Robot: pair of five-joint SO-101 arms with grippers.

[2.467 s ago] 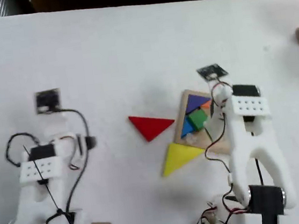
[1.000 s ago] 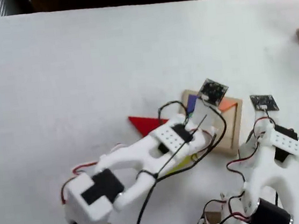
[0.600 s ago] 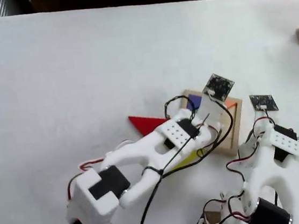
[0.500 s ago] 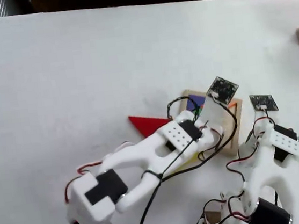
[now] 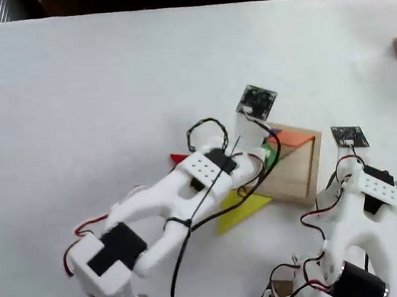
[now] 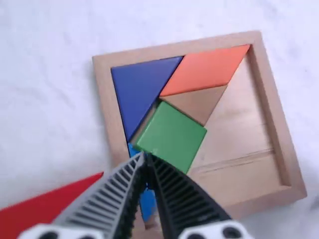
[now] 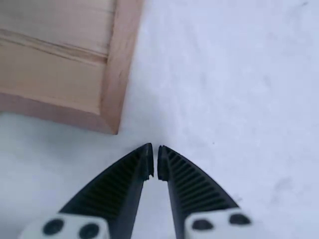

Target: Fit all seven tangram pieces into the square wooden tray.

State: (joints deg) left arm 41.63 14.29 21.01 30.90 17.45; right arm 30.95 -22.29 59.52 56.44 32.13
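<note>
- Square wooden tray (image 6: 107, 114): placed right of the white surface's (image 5: 105, 80) middle; dark blue triangle (image 6: 137, 92), orange parallelogram (image 6: 207, 69) and green square (image 6: 172, 135) lodged inside.
- Left hand (image 6: 146, 160): narrowed, nothing held, tips set at the green square, likely for nudging.
- Right hand (image 7: 154, 162): narrowed, empty, parked beside the tray's corner, room thereby given.
- Red triangle (image 6: 45, 209), yellow triangle (image 5: 238, 208): outside the tray, unfitted.

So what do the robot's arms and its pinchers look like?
The left arm and the right arm are chunky white plastic with black motor blocks and loose black and red wires. A small black square board sits at each wrist. The left gripper and right gripper have black, ribbed, pointy fingers.
</note>
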